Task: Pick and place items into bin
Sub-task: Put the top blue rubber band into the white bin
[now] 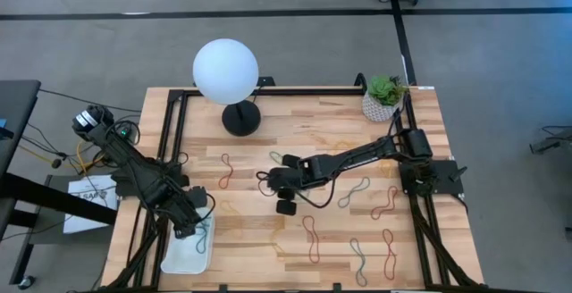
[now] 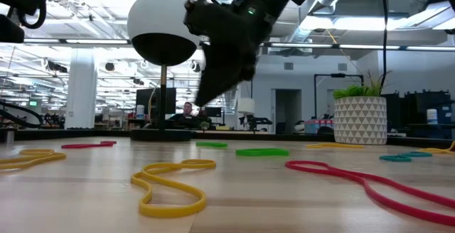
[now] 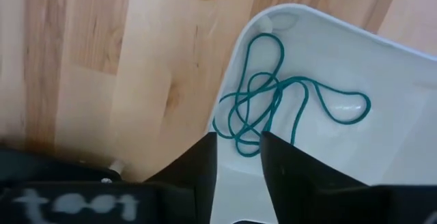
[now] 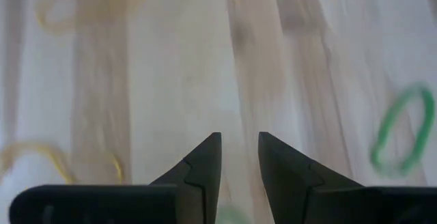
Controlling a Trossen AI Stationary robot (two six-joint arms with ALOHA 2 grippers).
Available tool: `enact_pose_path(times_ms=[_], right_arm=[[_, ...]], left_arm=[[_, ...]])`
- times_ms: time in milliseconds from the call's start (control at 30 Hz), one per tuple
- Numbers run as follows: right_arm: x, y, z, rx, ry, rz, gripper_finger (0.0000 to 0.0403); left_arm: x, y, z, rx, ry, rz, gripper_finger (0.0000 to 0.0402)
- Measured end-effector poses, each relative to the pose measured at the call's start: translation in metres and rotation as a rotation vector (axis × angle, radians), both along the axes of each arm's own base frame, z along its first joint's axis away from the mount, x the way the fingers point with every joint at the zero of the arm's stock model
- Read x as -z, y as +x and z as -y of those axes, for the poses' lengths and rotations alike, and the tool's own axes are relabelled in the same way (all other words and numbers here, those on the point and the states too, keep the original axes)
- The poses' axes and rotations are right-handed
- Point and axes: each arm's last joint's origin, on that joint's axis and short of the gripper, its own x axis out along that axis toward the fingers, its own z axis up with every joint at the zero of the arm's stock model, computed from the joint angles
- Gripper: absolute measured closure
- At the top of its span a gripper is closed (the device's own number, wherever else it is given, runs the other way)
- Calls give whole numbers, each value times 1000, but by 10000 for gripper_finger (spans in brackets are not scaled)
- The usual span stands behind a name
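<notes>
From above, the left end effector (image 1: 192, 221) hangs over the far end of the white bin (image 1: 175, 259), which sits at the tabletop's (image 1: 268, 123) near-left corner with teal bands inside. The right end effector (image 1: 286, 195) reaches to the middle of the tabletop, with rubber bands scattered around it: a red one (image 1: 225, 171) to its left, a blue-grey one (image 1: 355, 191) to its right, and orange (image 1: 312, 239) and red (image 1: 390, 251) loops nearer the front edge. A white globe lamp (image 1: 226, 71) and a potted plant (image 1: 384, 96) stand along the far edge.

At table level, the right arm (image 2: 238, 27) hangs above the wood, clear of the surface. A yellow band (image 2: 170, 187) lies close in front, a red band (image 2: 355, 180) to its right.

Left wrist view: the fingers (image 3: 198, 176) stand slightly apart, holding nothing, right over the bin's rim (image 3: 235, 53), with a tangle of teal bands (image 3: 273, 101) lying in the bin just beyond them.

Right wrist view: the fingers (image 4: 201, 166) are narrowly parted and empty above bare wood, with a green band (image 4: 403, 138) off to one side and a yellow band (image 4: 41, 156) on the other.
</notes>
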Motion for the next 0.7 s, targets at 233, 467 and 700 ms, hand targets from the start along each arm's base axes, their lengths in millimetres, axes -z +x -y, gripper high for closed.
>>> enact_pose_path(times_ms=[233,467,700], right_arm=[[7,-35,5,166,-6,-374,310],[21,-81,7,239,-108,-774,310],[26,-103,-14,124,-68,-894,310]], left_arm=[[0,0,0,1,0,0,309],[-7,2,2,71,-23,12,319],[-39,11,6,215,51,177,320]])
